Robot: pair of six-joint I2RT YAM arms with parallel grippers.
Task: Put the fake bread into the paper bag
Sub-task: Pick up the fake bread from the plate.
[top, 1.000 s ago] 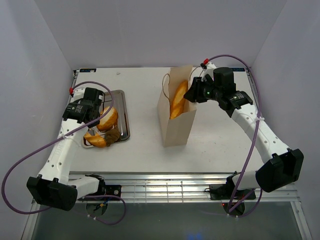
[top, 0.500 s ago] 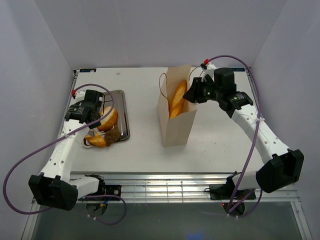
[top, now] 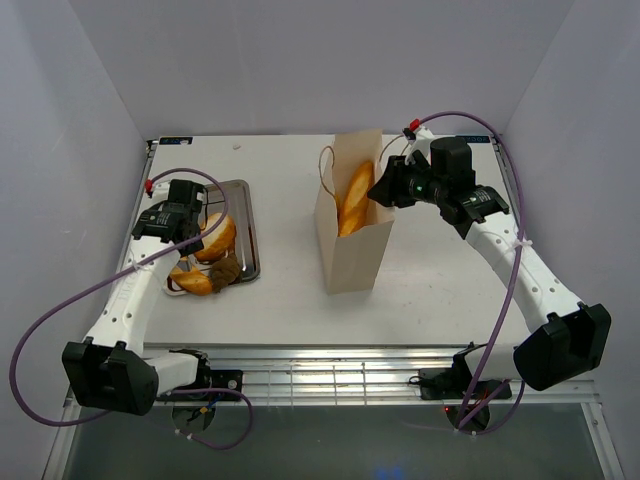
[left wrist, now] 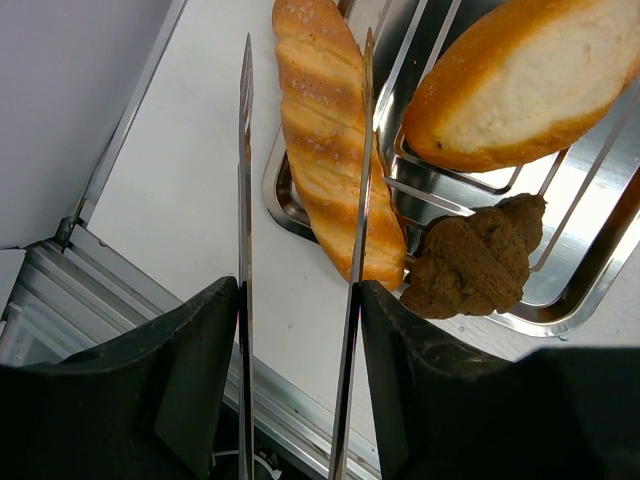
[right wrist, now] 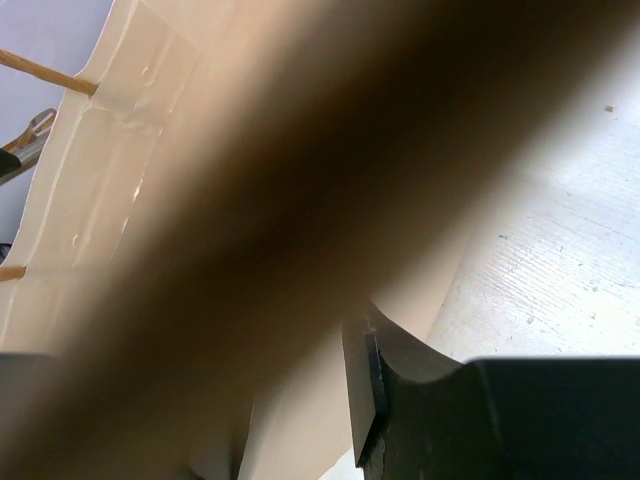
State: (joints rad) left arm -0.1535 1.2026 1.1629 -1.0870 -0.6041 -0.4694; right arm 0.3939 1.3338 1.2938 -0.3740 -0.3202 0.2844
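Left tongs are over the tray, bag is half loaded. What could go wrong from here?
1. One blade of the tongs lies over the baguette, not beside it. Closing may pinch off-centre, and since it overhangs the tray rim, it could slip out.
2. A loaf sticks out of the paper bag by the right gripper. The next piece may jam or tip it.

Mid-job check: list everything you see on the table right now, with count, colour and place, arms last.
paper bag: one, cream-beige, upright at mid-table
baguette: one, golden-orange, standing inside the bag
tray: one, shiny steel, left side of table
oval roll: one, golden with pale face, on the tray
long loaf: one, golden, overhanging the tray's rim
brown piece: one, dark brown, on the tray beside the loaf
tongs: one pair, silver, over the long loaf
table: one, white
left fingers: two, black, holding the tongs
right fingers: one showing, black, at the bag's right rim; grip unclear
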